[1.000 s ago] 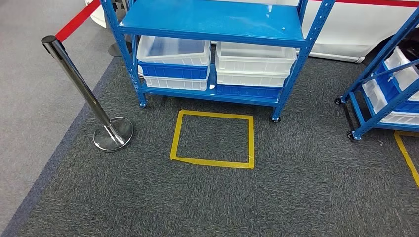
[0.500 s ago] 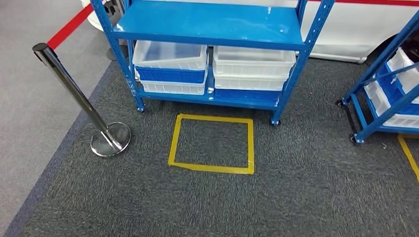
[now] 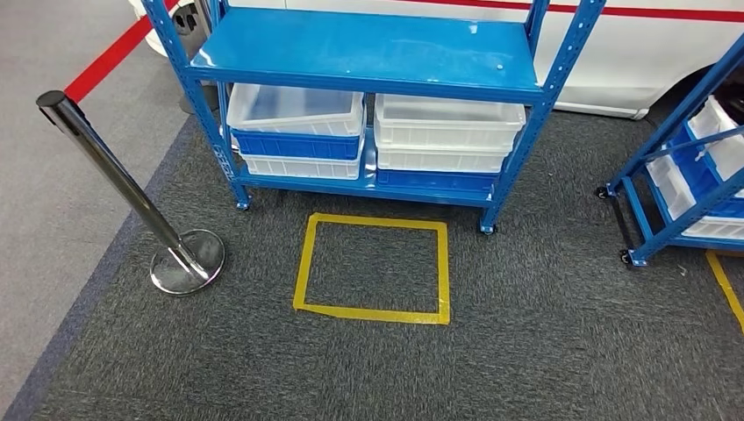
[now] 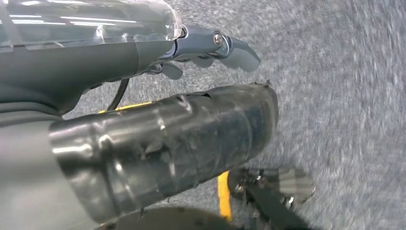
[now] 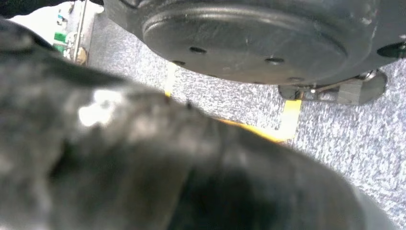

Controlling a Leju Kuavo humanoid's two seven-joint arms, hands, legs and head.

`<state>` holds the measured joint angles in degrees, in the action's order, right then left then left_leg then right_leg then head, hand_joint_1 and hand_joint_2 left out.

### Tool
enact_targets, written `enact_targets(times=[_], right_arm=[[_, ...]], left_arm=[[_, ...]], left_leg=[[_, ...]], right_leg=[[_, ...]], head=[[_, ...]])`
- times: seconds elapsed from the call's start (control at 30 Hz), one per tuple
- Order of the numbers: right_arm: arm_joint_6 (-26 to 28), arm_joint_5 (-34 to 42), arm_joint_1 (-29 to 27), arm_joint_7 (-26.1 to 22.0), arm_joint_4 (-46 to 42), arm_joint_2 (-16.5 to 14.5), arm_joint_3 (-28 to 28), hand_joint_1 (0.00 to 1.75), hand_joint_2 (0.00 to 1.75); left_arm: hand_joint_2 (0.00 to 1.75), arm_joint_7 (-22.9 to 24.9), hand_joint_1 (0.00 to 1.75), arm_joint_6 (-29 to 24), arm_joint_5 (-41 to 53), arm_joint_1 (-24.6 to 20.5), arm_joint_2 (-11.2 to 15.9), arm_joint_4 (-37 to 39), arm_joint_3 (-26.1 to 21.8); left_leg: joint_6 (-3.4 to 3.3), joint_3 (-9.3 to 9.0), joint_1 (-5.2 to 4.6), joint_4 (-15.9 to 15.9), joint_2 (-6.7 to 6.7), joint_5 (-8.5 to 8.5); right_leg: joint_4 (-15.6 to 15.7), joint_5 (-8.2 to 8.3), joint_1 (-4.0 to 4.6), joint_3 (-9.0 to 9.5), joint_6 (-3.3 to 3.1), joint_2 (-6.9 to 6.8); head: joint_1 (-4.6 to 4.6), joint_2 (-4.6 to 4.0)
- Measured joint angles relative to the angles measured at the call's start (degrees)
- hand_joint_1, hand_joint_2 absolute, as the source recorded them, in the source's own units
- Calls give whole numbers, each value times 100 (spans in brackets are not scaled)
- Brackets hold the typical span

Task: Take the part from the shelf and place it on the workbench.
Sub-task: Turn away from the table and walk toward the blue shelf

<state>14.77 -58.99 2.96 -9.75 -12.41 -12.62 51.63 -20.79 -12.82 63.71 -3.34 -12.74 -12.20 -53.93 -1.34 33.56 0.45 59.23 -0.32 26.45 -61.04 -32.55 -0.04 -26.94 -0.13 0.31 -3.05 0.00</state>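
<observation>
Head view: blue shelf [image 3: 364,53] with white and blue bins [image 3: 294,132] on its bottom level, part not seen, left wrist view: left hand [image 4: 210,45] above carpet, fingers apart, right wrist view: right hand [image 5: 158,167] blurred, can't tell.

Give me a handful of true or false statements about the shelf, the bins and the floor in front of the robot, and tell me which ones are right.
1. The blue shelf has stacked white and blue bins under its bare upper board. True.
2. The yellow tape rectangle lies on the carpet in front of the shelf. True.
3. The chrome post stands inside the tape rectangle. False: it stands apart from it, towards the carpet's edge, with a red belt running from its top.
4. The upper white bin on the left stack sits level. False: it is tilted in the stack.
5. A second blue rack with bins stands at the right edge. True.
6. The left hand holds a part. False: nothing shows in it.
</observation>
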Motion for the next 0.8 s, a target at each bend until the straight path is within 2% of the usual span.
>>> enact_targets(times=[0.03, 0.07, 0.13, 0.17, 0.2, 0.23, 0.3, 0.33, 0.43, 0.47, 0.5, 0.57, 0.6, 0.63, 0.7, 0.73, 0.77, 0.8], right_arm=[[1, 0, 5, 2, 0, 2, 0, 0, 0], [0, -1, 8, 7, 0, 3, 0, 0, 0], [-2, -1, 10, 18, 0, 3, -1, 0, 0], [-2, -1, 8, 22, 0, 3, -1, 0, 0], [-2, 0, 3, 24, 0, 4, 0, 0, 0], [-3, 0, -4, 26, 0, 5, 1, 0, 0], [-3, 0, -16, 28, 0, 7, 2, 0, 0], [-4, -1, -19, 28, 0, 8, 2, 0, 0], [-3, -1, -20, 28, 0, 9, 1, 0, 0], [-3, -1, -28, 28, 1, 10, 1, 0, 0], [-3, -1, -39, 28, 1, 13, 1, 0, 0], [-6, -1, -48, 33, 2, 15, 2, 0, 0], [-7, -1, -45, 38, 2, 16, 2, 0, 0], [-8, -1, -38, 46, 2, 16, 2, 0, 0], [-13, -3, -33, 69, 2, 16, 1, 0, 0], [-16, -5, -31, 80, 2, 16, 0, 0, 0], [-20, -7, -33, 91, 2, 16, 0, 0, 0], [-22, -9, -36, 97, 2, 16, 1, 0, 0]], left_arm=[[0, 0, 0, -1, -1, -4, -1, 0, -1], [0, -1, 0, -2, -2, -12, -2, 0, -1], [0, 1, 0, -2, -2, -23, -4, 0, -1], [0, 2, 0, -1, -2, -25, -4, 0, -1], [0, 3, 0, -1, -2, -20, -5, 0, -1], [0, 4, 0, -1, -3, -14, -5, 0, -2], [0, 8, 0, -1, -5, -1, -5, 0, -3], [0, 9, 0, -1, -6, 2, -5, 0, -3], [0, 9, 0, -1, -6, 3, -5, 0, -3], [0, 9, 0, -1, -5, 7, -7, 0, -3], [0, 10, 0, -1, -5, 4, -9, 1, -3], [0, 13, 0, 2, -2, -18, -15, 1, -4], [0, 15, 0, 4, -1, -33, -17, 2, -5], [0, 16, 0, 7, 2, -44, -18, 2, -5], [0, 17, 0, 14, 4, -46, -18, 2, -5], [0, 17, 0, 17, 5, -41, -18, 2, -5], [0, 17, 0, 20, 5, -32, -18, 2, -5], [0, 17, 0, 22, 5, -23, -18, 2, -5]], left_leg=[[-30, -74, 11, -45, 0, 7], [-54, -136, 20, -81, 1, 20], [-82, -212, 22, -104, 0, 83], [-83, -257, 22, -105, -4, 126], [-78, -318, 23, -105, -8, 178], [-67, -393, 23, -105, -13, 235], [-48, -504, 24, -105, -17, 316], [-43, -529, 24, -106, -18, 333], [-42, -539, 24, -106, -18, 339], [-33, -557, 24, -110, -17, 364], [-17, -597, 19, -102, -17, 398], [95, -650, 10, 6, -15, 471], [147, -594, 9, 187, -12, 498], [200, -449, 14, 453, -8, 552], [233, 10, 22, 1127, -1, 798], [246, 218, 22, 1363, 0, 935], [253, 360, 23, 1460, 0, 1011], [258, 416, 23, 1387, 0, 976]], right_leg=[[-190, -38, -8, -98, 25, -3], [-487, -130, -23, -281, 55, -5], [-1155, -414, -42, -761, 111, -5], [-1363, -516, -55, -963, 130, -6], [-1394, -510, -64, -1082, 142, -6], [-1238, -371, -70, -1112, 145, -7], [-853, -62, -75, -1063, 139, -8], [-740, 29, -74, -1037, 133, -9], [-691, 68, -74, -1025, 129, -9], [-518, 244, -72, -998, 113, -10], [-351, 390, -58, -978, 95, -12], [32, 638, -45, -817, -40, -10], [82, 596, -39, -738, -106, -12], [141, 574, -43, -643, -178, -13], [168, 506, -33, -552, -225, -20], [169, 464, -30, -506, -236, -17], [169, 417, -28, -450, -238, -10], [169, 368, -28, -385, -234, -2]], head=[[-2, 0], [-4, 0], [-6, 0], [-7, 0], [-7, 0], [-7, 0], [-8, 0], [-8, 0], [-9, 0], [-10, 0], [-8, 0], [4, 0], [17, 0], [23, 0], [33, 0], [32, 0], [34, 0], [33, 0]])
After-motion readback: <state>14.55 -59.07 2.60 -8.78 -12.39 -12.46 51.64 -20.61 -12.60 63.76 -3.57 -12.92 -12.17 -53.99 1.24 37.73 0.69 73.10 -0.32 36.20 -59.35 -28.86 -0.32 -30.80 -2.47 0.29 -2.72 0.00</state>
